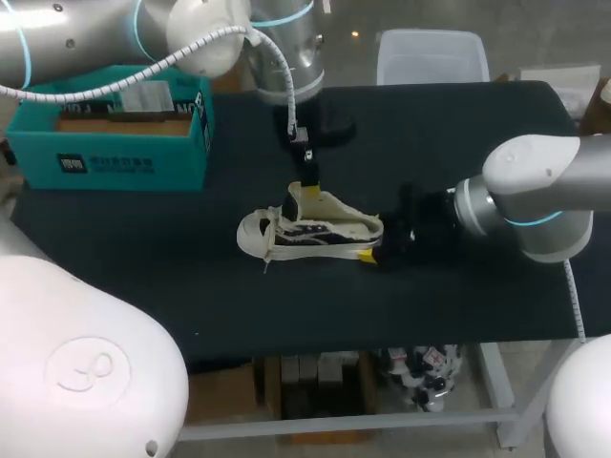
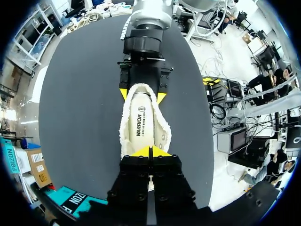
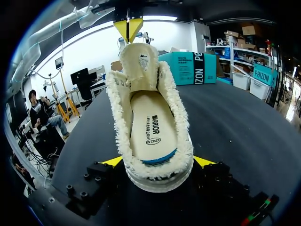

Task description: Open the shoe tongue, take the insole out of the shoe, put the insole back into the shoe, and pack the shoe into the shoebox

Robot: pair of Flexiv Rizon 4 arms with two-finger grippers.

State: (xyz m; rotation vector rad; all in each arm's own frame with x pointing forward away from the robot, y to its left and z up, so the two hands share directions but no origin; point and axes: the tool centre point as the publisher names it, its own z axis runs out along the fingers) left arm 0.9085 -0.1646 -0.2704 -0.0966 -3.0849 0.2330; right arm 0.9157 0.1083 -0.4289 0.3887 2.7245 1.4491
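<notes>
Shoe (image 1: 310,232) toe prob. left, axis L-R

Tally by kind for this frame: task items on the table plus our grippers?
shoe: 1
insole, inside the shoe: 1
shoebox, teal: 1
grippers: 2 (left gripper shut on the tongue; right gripper shut on the shoe at its heel)
Total: 5
</notes>
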